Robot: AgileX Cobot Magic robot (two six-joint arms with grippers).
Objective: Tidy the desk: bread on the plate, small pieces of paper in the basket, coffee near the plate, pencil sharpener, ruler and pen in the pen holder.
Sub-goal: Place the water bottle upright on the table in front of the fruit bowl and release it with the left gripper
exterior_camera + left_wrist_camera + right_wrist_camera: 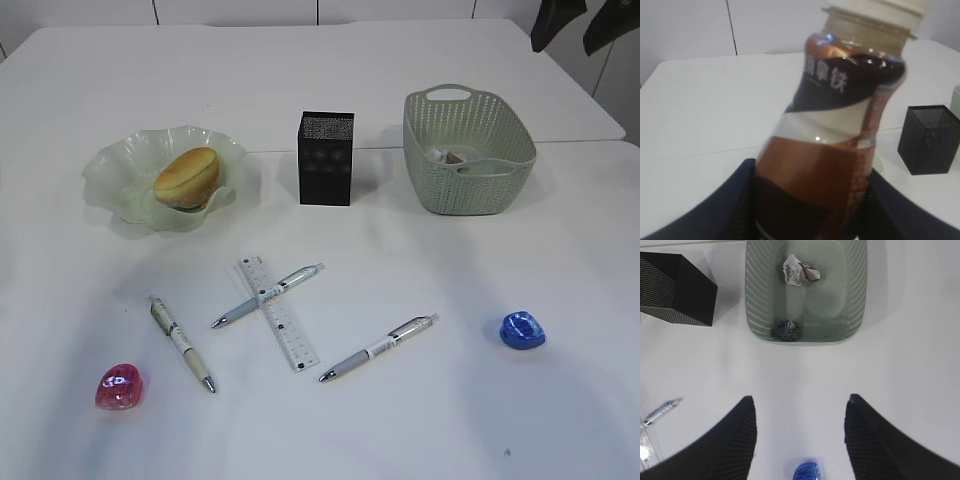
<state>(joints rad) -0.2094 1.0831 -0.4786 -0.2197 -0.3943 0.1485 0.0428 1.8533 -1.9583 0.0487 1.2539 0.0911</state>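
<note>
Pink sharpener (119,387) nearest, at the tabletop (560,400) front-left corner; coffee (835,130) clamped in the left gripper (810,210).
Bottle is seen upright between the left jaws, out of the exterior view. Right gripper (800,440) is held open high at the back-right, empty. Bread (186,177) is seen on the plate (120,190) toward the back-left. Pen holder (326,158) is at back-centre, basket (468,150) back-right, with two paper scraps (800,269) inside. Ruler (278,312) lies mid-front, crossed by one pen (268,295); two more pens (182,342) lie either side.
</note>
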